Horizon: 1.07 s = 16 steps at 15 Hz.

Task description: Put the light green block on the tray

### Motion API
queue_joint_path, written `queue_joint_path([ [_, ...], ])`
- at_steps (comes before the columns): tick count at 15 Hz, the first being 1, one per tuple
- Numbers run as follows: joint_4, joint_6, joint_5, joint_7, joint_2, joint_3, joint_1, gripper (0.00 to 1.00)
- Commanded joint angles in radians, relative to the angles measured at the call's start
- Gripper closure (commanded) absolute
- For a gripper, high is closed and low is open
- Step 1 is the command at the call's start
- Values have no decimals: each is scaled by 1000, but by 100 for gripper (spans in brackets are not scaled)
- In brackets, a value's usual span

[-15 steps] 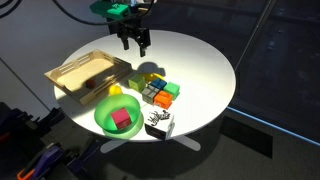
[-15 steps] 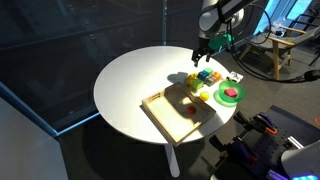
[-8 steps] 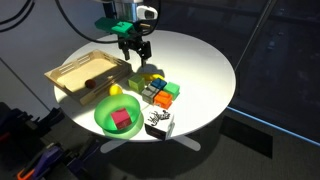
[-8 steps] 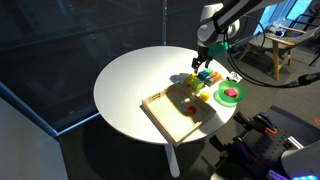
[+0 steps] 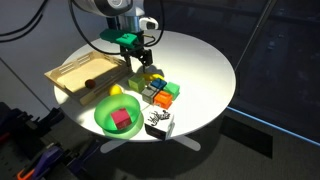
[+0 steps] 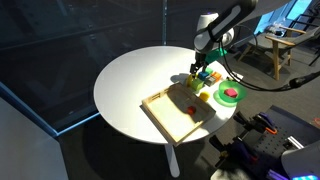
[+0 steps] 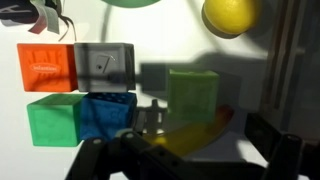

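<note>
here, the round white table (image 5: 205, 65) carries the light-wood tray (image 5: 62, 72), a green bowl (image 5: 103, 116) and a cluster of cubes. the gripper (image 5: 141, 67) hangs low over that cluster, its jaws spread apart and holding nothing. in the wrist view the light green block (image 7: 193, 97) sits on the table, outside the tray, just beside the grey cube (image 7: 105, 66) and blue cube (image 7: 107, 116), with a yellow ball (image 7: 232, 14) near.

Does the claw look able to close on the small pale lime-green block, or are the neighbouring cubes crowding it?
Probably yes. In the wrist view the pale lime-green block stands apart from the blue cube and grey cube, and the open claw hangs over it.
</note>
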Motion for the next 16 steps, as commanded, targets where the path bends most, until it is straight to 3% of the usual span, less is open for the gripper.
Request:
queue_joint_path([
  [1,45,15,-15,-17,45,17,-15,0],
  [16,51,95,16,22,117,23,-24,0],
])
